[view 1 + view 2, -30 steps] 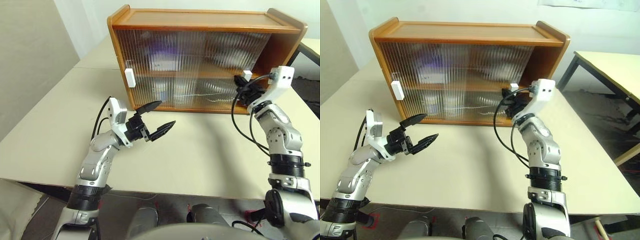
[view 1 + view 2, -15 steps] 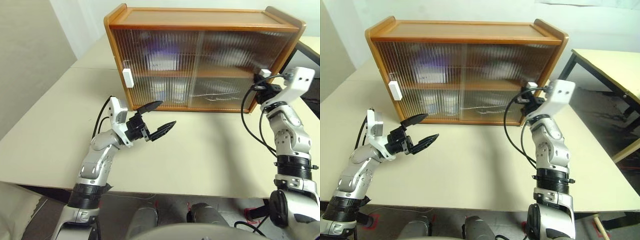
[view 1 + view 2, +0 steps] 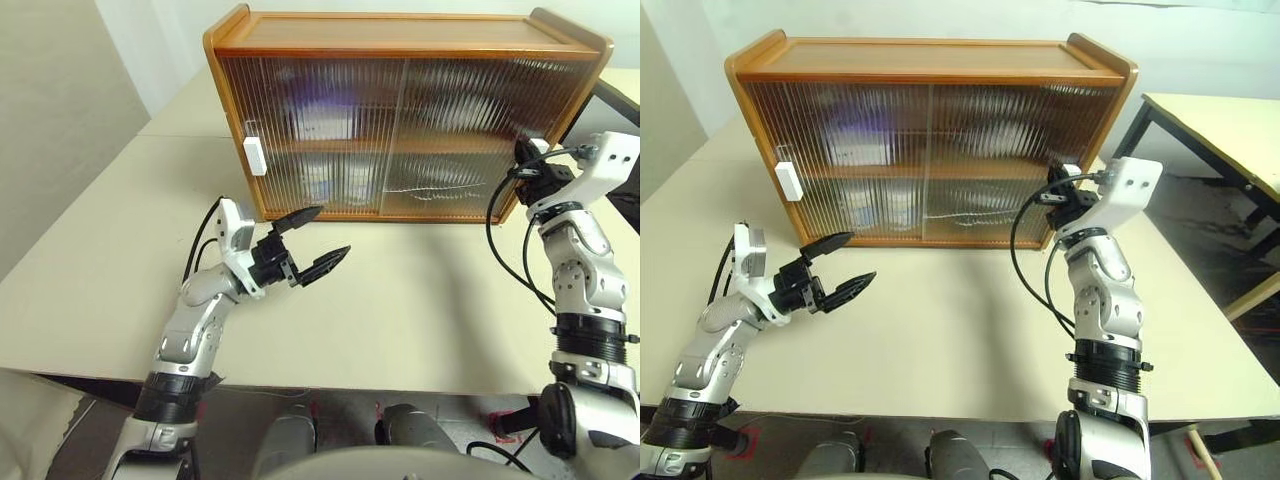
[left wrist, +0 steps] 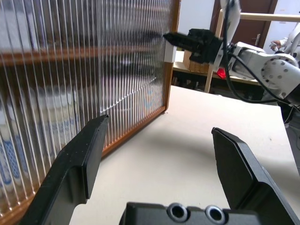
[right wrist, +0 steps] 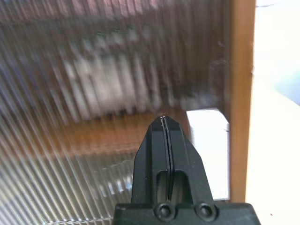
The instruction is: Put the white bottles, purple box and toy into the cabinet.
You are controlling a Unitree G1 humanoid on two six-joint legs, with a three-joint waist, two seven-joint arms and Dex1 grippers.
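Note:
The wooden cabinet (image 3: pixel 400 30) stands at the back of the table with both ribbed sliding doors drawn across its front. Behind the left door, a lilac blur on the upper shelf is the purple box (image 3: pixel 322 112). White-and-blue blurs on the lower shelf are the white bottles (image 3: pixel 325 180). The toy is hidden behind the ribbed doors. My right gripper (image 3: pixel 524 168) is shut and empty, its tip right beside the white handle (image 5: pixel 208 140) at the right door's edge. My left gripper (image 3: pixel 333 232) hangs open and empty above the table, in front of the cabinet's left half.
A second white handle (image 3: pixel 255 155) sits on the left door's edge. The beige table (image 3: pixel 400 300) stretches bare between my arms. Another table (image 3: pixel 1220 130) stands to the right, across a gap of floor. In the left wrist view my right gripper (image 4: pixel 176 38) shows by the cabinet's side post.
The right door has slid to the right and closed the gap at the cabinet's right end. My right gripper moved right along with its handle. The left arm stayed still.

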